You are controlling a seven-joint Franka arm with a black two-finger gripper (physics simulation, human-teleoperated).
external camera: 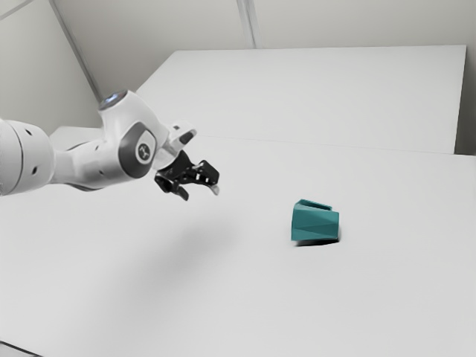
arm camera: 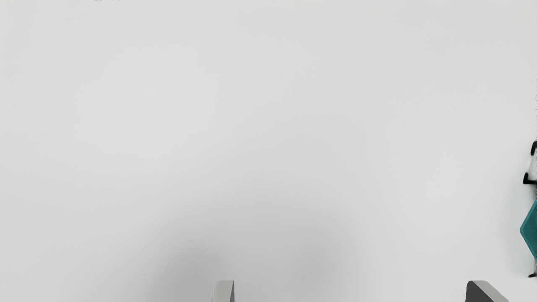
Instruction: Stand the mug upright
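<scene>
Have the end effector [external camera: 201,193] wide open, with a broad gap between its 2 fingers [arm camera: 224,291], and hold nothing in it. Hang clear above the table [external camera: 245,305], with the arm [external camera: 97,160] reaching in from the exterior view's left. Cast a soft grey shadow [arm camera: 251,247] on the table, spread near the gap between the fingers.

See the teal mug [external camera: 314,223] lying on its side on the table, in from the far edge, toward the exterior view's right, and well apart from the end effector. Make out flat, angled faces on its body, a narrow teal strip along its upper side and a dark patch just beneath. Cannot tell for certain about that strip as a handle.

In the wrist view, catch a teal corner of the mug beyond 1 of the 2 fingers, outside the gap, with small black shapes [arm camera: 529,180] beside it. Cannot tell more about those.

Beyond the table's far edge, find a broad pale panel [external camera: 312,97].
</scene>
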